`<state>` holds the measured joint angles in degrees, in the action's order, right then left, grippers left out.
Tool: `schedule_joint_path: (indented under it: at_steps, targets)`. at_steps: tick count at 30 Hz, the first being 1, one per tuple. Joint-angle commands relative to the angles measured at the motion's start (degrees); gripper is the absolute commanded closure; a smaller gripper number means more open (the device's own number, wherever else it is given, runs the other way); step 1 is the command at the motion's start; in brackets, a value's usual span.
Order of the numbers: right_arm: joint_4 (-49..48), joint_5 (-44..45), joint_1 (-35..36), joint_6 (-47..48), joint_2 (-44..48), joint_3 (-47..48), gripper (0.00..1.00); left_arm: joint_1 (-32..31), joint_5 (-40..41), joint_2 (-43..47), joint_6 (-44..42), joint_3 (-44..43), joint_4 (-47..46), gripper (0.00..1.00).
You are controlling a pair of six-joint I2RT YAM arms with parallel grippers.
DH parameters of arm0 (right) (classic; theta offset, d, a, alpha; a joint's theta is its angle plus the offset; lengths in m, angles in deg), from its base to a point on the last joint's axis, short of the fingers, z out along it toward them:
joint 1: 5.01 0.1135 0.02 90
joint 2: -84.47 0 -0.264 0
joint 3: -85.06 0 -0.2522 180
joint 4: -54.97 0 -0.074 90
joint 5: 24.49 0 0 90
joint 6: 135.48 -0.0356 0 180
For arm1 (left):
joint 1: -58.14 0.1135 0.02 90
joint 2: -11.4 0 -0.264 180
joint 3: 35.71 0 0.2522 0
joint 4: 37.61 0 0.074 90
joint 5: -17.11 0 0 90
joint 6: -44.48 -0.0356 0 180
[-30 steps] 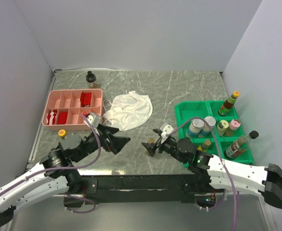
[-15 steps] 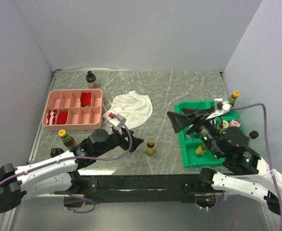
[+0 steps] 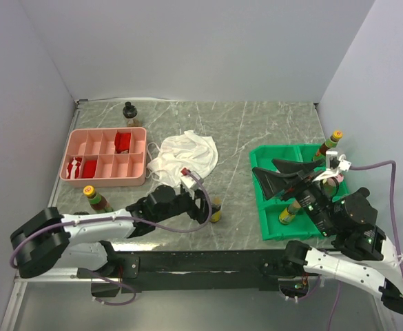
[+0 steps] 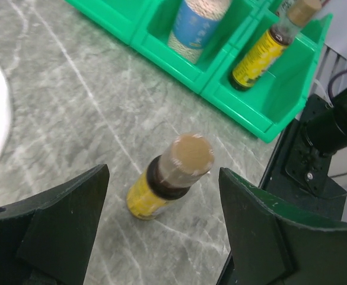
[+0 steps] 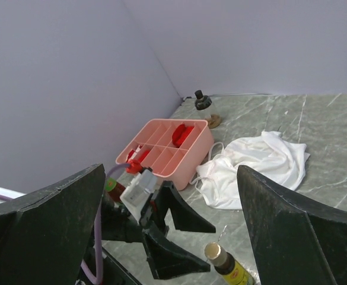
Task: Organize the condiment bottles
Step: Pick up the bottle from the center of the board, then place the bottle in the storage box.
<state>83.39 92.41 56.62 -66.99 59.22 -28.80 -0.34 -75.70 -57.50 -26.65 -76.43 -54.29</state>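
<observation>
Left claw [image 4: 162, 170] released, low over the bench [image 3: 256, 131], its 2 fingers [image 4: 66, 225] either side of a small yellow-label bottle [image 4: 179, 157] with a tan cap. Gap shows on both sides, no contact. That bottle stands upright on bare bench between the white cloth [image 3: 184, 157] and the green tray [image 3: 264, 214], near the front edge.

Right claw [image 3: 264, 165] released too, spread wide, nothing in it, raised above the green tray's left side and pointing across toward the pink tray [image 3: 105, 181].

Green tray: blue-label jar [image 4: 200, 24] in 1 compartment, yellow-label bottle [image 4: 262, 50] with a tan cap in the next one, nearer the front edge. Tall bottle [image 3: 328, 146] with a yellow cap at the tray's far right corner. Other compartments hidden behind the right arm.

Outside the trays: 1 yellow-cap bottle [image 3: 92, 196] on the bench just in front of the pink tray's near left corner; 1 dark bottle [image 3: 129, 110] with a black cap behind the pink tray near the back wall. Pink tray has red bits [image 3: 123, 141] in a few compartments. Cloth lies crumpled just right of it.
</observation>
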Motion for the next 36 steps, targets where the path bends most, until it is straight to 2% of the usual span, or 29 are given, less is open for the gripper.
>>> schedule_joint_path:
  at_steps: [1, 2, 5, 6, 8, 9, 11, 12, 13, 18, 26, 36]
  targets:
    - [-0.07, 0.61, 0.16, 1.65, 1.61, -0.08, 0.00, -1.90, -2.64, -3.51, -2.08, -4.06, -6.57, 0.21]
    - [0.11, 0.61, 0.16, 1.65, 1.87, -0.43, 0.00, -2.16, -2.55, -5.26, -2.43, -4.59, -6.31, 0.22]
    - [0.55, 1.05, 0.25, 1.66, 2.49, -1.22, 0.00, -3.13, -2.03, -7.46, -3.14, -5.91, -6.39, 0.35]
    - [0.64, 1.23, 0.16, 1.48, 2.75, -1.49, 0.00, -3.31, -1.76, -7.82, -3.23, -6.43, -6.48, 0.46]
    - [0.81, 1.23, 0.25, 1.39, 3.28, -2.19, 0.00, -3.92, -1.59, -8.00, -3.49, -6.79, -6.22, 0.59]
    - [0.99, 1.49, 0.25, 1.22, 3.54, -2.46, 0.00, -4.27, -1.24, -7.91, -3.49, -7.40, -6.04, 0.72]
    - [1.43, 1.76, 0.16, 1.22, 3.90, -2.37, 0.00, -5.15, -0.62, -7.30, -3.49, -8.19, -5.34, 0.84]
    - [1.69, 1.84, 0.25, 1.13, 4.16, -2.28, 0.00, -5.50, -0.45, -7.12, -3.49, -9.59, -4.38, 0.96]
    - [1.78, 1.76, 0.25, 1.04, 4.51, -2.11, 0.00, -6.29, -0.36, -7.03, -3.32, -10.47, -3.76, 0.99]
    - [1.60, 0.88, 0.25, 1.39, 5.66, 0.17, 0.00, -9.19, -0.88, -8.70, -2.88, -19.07, -1.20, 0.99]
    - [6.26, 2.12, 0.16, 2.89, 2.84, 10.80, 0.00, -12.18, -3.87, -17.57, -1.29, -29.27, -4.98, 0.99]
    - [4.50, 1.67, 0.25, 3.06, 7.23, 10.29, 0.00, -13.24, -5.45, -31.02, -2.61, -40.35, -6.39, 0.99]
